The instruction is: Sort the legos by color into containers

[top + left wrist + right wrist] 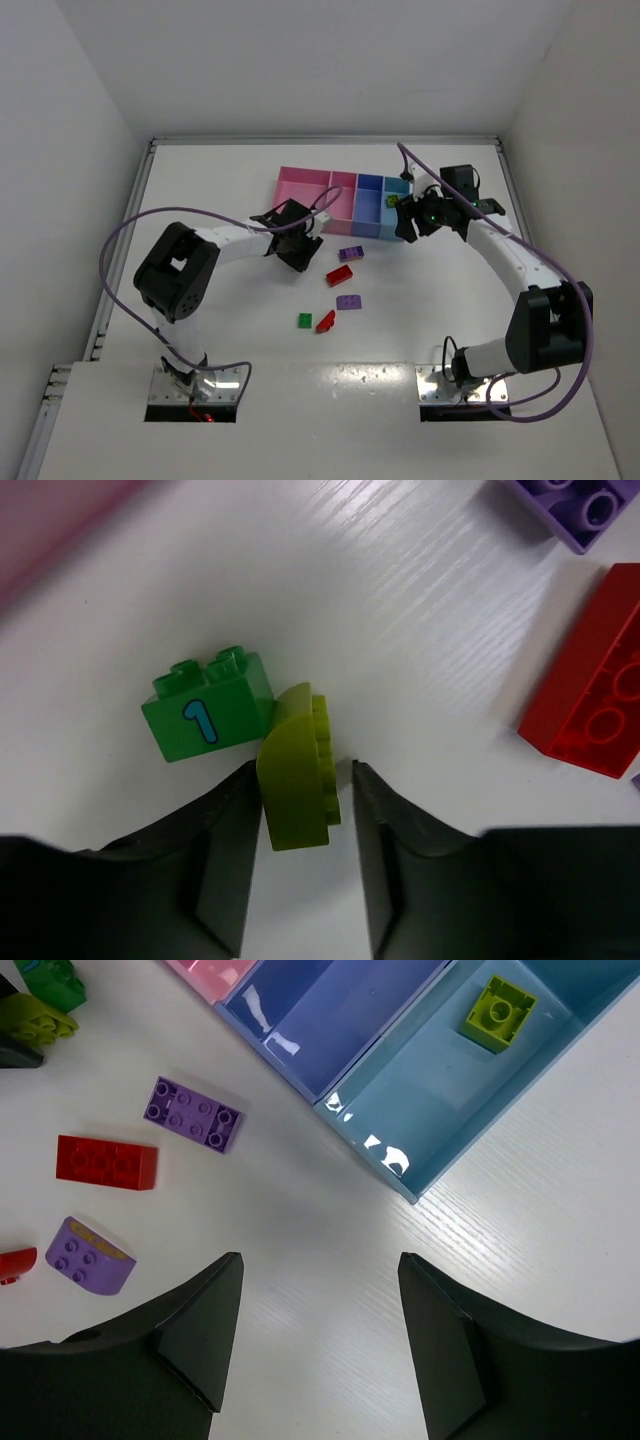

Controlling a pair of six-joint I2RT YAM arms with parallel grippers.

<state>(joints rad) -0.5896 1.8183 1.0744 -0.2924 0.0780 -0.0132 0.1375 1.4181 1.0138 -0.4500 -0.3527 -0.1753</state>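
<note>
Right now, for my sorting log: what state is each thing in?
Left gripper: open, jaws straddling the curved lime brick, unclamped.
Right gripper: open, empty.
Green brick: on table, touching the curved lime brick.
Light blue bin: holds a square lime brick.
Blue-violet bin: empty.
Narrow pink bin: empty.
Wide pink bin: no brick visible.
Red brick: loose on table.
Purple brick: loose on table.
</note>
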